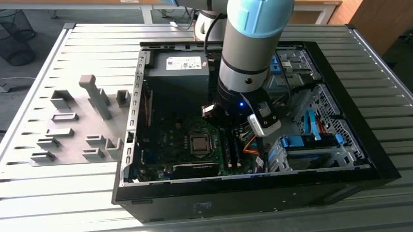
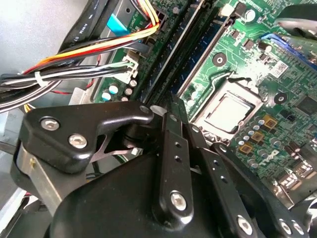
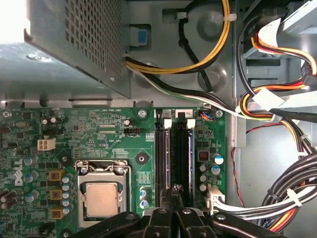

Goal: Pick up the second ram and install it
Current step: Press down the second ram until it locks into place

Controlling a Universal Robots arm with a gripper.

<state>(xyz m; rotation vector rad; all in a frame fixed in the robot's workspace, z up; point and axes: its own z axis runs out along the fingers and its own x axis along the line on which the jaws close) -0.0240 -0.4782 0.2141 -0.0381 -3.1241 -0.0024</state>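
**Gripper and memory area, seen from the wrist outward.** The gripper [image 2: 171, 105] [image 3: 174, 189] stands low over the motherboard with its black fingertips drawn together into one narrow point. Whether that point touches the stick cannot be told.

Just past the tip lies the second ram [image 2: 200, 62]. It stands on edge in the memory slots [image 3: 176, 158] beside the processor socket [image 2: 228, 111] [image 3: 101, 198]. Its long axis runs straight away from the fingertips along the slot, and its far end points toward the board edge by the power supply [image 3: 74, 39].

The second wrist view looks along the stick at a slant, so its blue face shows. The first wrist view looks straight down, so the slots appear as two parallel black bars with white latches at their far ends. From there I cannot tell which bar holds the stick.

A cable bundle [image 3: 277, 114] [image 2: 74, 64] of yellow, orange, black and white wires runs on the side of the slots away from the socket.

In the exterior view, the arm [image 1: 248, 63] reaches down into the open computer case [image 1: 258, 193], which lies on a slatted table [image 1: 84, 193]. The grey holder blocks [image 1: 96, 96] sit on the table at the exterior view's left, well apart from the case interior.
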